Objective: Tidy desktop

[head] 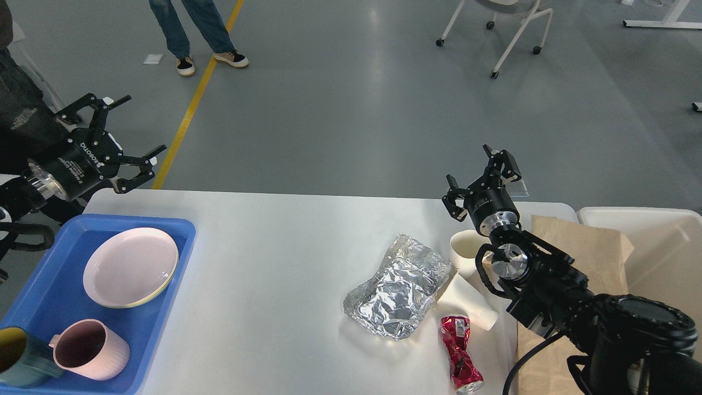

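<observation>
Bright, even light — sharp, soft shadows

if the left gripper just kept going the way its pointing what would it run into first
Probably nothing on the white rectangular desktop. The left gripper is open, and points up and to the right, out past the table's far left corner toward the grey floor with the yellow line. The way looks free, though depth is hard to judge.
</observation>
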Available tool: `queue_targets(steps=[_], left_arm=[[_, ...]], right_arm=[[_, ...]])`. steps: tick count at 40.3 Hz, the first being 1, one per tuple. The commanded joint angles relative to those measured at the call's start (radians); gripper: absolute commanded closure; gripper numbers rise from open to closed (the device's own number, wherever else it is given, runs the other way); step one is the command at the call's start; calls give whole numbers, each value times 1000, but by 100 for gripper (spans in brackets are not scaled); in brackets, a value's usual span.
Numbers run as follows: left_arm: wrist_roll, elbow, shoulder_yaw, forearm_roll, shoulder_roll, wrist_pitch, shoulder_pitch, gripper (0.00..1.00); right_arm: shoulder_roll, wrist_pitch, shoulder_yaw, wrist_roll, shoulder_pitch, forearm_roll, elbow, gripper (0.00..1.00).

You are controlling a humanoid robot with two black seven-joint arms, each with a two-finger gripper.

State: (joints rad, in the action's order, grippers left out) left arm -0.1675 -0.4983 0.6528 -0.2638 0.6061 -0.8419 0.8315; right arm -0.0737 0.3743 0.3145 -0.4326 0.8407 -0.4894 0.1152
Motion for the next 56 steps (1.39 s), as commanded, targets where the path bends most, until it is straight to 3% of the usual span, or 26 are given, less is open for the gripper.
queue_targets(steps=[1, 5, 8, 19, 23, 29, 56], left_arm=[[2, 99, -6, -2, -78, 0, 37, 4], [20, 271, 2, -2, -201, 0, 47, 4], [54, 331, 1, -2, -245, 0, 55, 4], [239, 356, -18, 5, -308, 12, 35, 4], [284, 359, -19, 31, -328, 21, 29, 4], [299, 365, -18, 86, -347, 75, 0, 4], [307, 377, -6, 90, -377, 80, -29, 4]], right_arm=[[0, 0, 0, 0, 0, 0, 0, 0], [0, 0, 0, 0, 0, 0, 0, 0], [0, 0, 0, 0, 0, 0, 0, 0], [0, 0, 0, 0, 0, 0, 0, 0], [0, 0, 0, 0, 0, 0, 0, 0], [0, 0, 0, 0, 0, 0, 0, 0], [0, 0, 0, 0, 0, 0, 0, 0]])
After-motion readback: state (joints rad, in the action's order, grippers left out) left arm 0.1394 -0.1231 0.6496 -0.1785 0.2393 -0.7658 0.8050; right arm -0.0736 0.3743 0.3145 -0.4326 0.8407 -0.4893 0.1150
